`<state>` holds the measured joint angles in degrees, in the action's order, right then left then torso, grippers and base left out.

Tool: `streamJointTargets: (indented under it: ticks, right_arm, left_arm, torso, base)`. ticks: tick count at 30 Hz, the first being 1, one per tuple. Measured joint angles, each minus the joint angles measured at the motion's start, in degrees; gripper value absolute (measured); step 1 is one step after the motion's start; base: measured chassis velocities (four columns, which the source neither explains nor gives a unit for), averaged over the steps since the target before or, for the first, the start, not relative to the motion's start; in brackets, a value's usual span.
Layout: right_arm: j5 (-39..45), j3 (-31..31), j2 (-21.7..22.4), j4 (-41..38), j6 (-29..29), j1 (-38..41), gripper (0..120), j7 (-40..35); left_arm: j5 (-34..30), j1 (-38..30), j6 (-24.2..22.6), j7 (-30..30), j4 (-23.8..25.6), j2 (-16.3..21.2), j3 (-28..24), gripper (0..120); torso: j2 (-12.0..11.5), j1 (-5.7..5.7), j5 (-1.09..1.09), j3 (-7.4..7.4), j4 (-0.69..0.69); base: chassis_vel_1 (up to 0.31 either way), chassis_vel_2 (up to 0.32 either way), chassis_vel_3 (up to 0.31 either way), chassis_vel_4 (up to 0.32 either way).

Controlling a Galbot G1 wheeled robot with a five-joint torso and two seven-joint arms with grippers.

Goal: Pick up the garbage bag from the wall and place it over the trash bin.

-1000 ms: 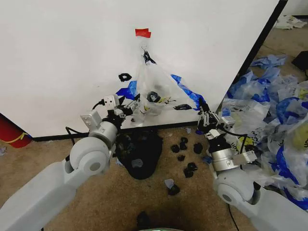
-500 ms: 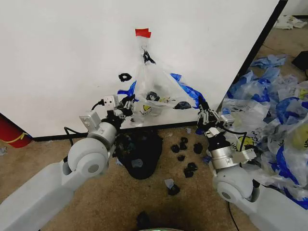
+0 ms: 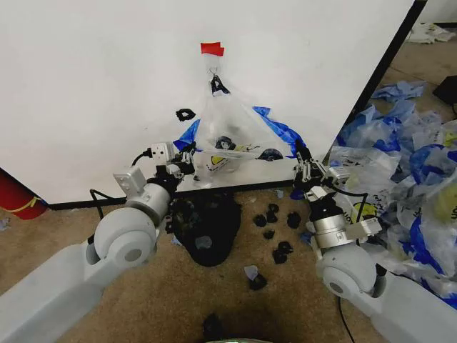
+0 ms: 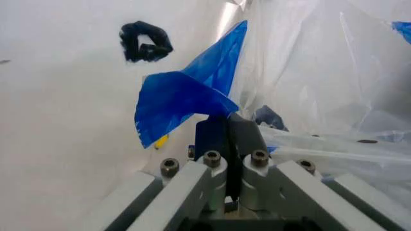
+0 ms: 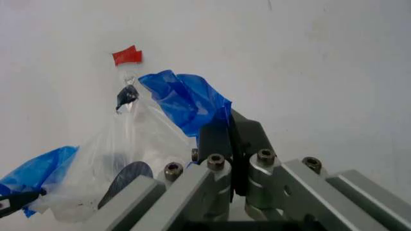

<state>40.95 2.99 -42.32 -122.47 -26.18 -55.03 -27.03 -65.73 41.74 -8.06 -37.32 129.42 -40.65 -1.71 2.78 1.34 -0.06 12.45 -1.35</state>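
The garbage bag (image 3: 232, 132), thin and translucent with a yellow smiley and blue handles, hangs from a metal hook (image 3: 213, 71) under a red tape strip (image 3: 211, 48) on the white wall (image 3: 93, 86). It is stretched into a wide triangle. My left gripper (image 3: 187, 153) is shut on its left blue handle (image 4: 186, 98), as the left wrist view shows at the gripper (image 4: 228, 130). My right gripper (image 3: 300, 163) is shut on the right blue handle (image 5: 183, 98), pinched at the gripper (image 5: 230, 127). The black trash bin (image 3: 207, 229) stands on the carpet below the bag.
Small black scraps (image 3: 275, 229) lie on the carpet right of the bin. A heap of blue-and-white bags (image 3: 400, 157) covers the floor at the right, past the wall's black edge. A red object (image 3: 18, 196) sits at the far left. A black mark (image 3: 186, 113) is on the wall.
Both grippers have drawn the handles outward and slightly up, so the bag has spread wider and its bottom has risen. The left arm has shifted a little to the left.
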Motion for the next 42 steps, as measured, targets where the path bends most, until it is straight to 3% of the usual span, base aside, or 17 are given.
streamJointTargets:
  ticks: [12, 42]
  right_arm:
    - [-1.63, -2.10, -0.12, -1.52, -0.16, -4.89, 0, 0.05]
    - [-4.18, -3.98, -0.98, -1.05, -1.81, -10.24, 0, 1.47]
  left_arm:
    - [1.32, 5.56, -0.32, -0.60, 3.98, 1.56, 1.97, 0]
    - [7.01, 14.31, 0.84, -0.52, 4.94, 0.06, 6.54, 0]
  torso:
    - [0.00, 0.00, 0.00, 0.00, 0.00]
    - [0.00, 0.00, 0.01, 0.00, 0.00]
  base:
    - [0.000, 0.000, 0.000, 0.000]
    - [0.000, 0.000, 0.000, 0.000]
